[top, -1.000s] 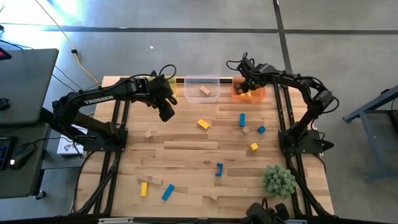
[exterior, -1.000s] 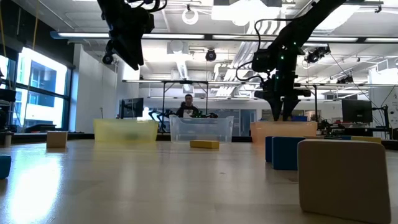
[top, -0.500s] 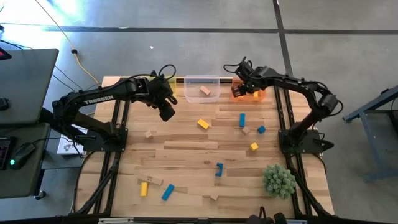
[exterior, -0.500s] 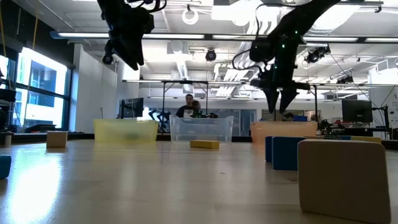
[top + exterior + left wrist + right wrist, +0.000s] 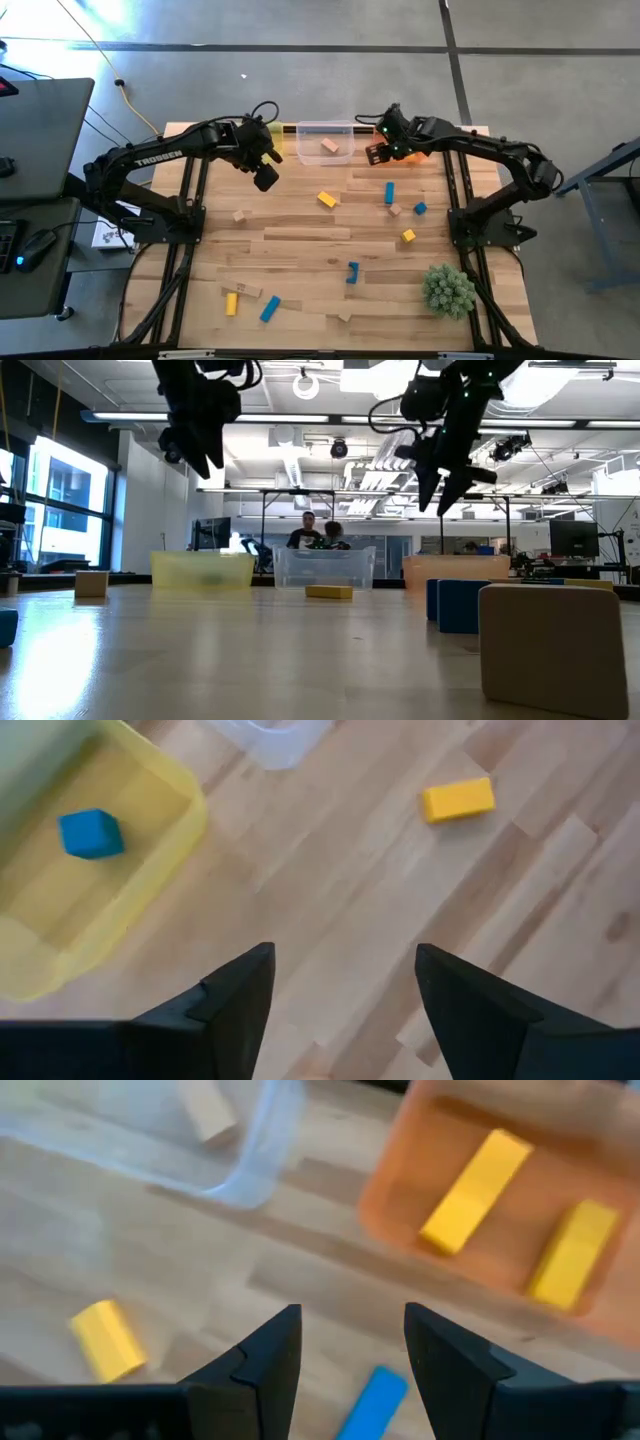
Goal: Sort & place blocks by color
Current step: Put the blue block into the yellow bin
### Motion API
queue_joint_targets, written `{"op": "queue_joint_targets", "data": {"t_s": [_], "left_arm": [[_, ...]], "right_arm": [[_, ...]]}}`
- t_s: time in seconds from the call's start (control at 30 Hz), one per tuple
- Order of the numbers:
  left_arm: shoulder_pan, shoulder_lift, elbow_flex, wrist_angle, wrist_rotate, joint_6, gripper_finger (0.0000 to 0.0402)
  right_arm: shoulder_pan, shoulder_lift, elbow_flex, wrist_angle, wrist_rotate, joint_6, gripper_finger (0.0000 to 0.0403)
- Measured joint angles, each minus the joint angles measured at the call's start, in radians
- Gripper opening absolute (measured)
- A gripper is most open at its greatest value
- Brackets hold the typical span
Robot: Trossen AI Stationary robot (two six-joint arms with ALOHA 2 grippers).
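Yellow block [image 5: 327, 199] lies between our two grippers – right gripper [image 5: 377, 152] nearer, fingers spread, empty; left gripper [image 5: 264, 176] likewise spread.

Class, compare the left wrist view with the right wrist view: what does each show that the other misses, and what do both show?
Left wrist only: a blue cube inside the yellow bin.
Right wrist only: two yellow bars in the orange bin, a tan block in the clear bin, and a blue bar on the table.
Both: the clear bin's corner, a yellow block on the table, and open gripper fingers.
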Motion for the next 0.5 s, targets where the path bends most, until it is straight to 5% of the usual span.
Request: {"op": "queue_joint_targets", "data": {"t_s": [0.5], "left_arm": [[-0.153,0.0,0.0,-0.005,0.017,-0.009,0.0234]], "right_arm": [[0.313,-0.013,0.0,-0.006,-0.084,0.297,0.0167]]}}
